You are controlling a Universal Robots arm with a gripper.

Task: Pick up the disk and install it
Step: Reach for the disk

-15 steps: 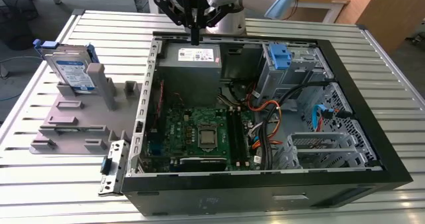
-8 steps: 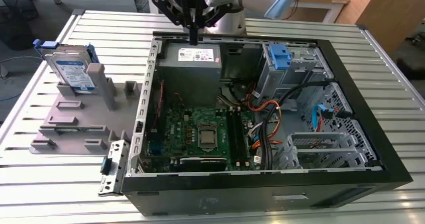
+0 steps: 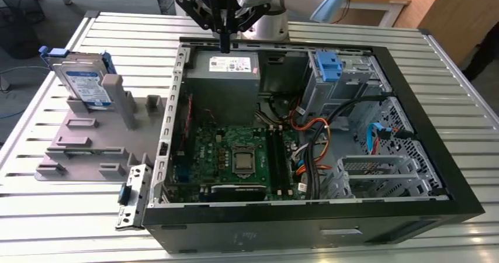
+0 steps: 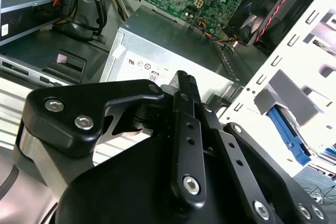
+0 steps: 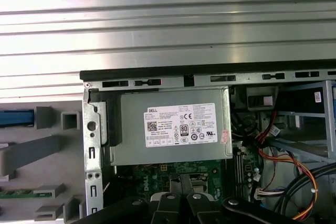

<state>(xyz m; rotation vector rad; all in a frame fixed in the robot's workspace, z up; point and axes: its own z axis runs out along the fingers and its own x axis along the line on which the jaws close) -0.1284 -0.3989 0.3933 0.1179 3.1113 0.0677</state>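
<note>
Slatted metal counter [image 3: 62, 216] holds the silver blue-railed disk [image 3: 84, 85] far from the closed, empty fingers [image 3: 224, 40], which risk hitting the grey power-supply box [image 3: 222, 76] beneath.

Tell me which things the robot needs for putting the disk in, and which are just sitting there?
For the job: the disk, standing in the grey holder; the end effector, above the power supply; the open computer case.
Just there: the motherboard, the cables, the blue latch, the slatted table.
</note>
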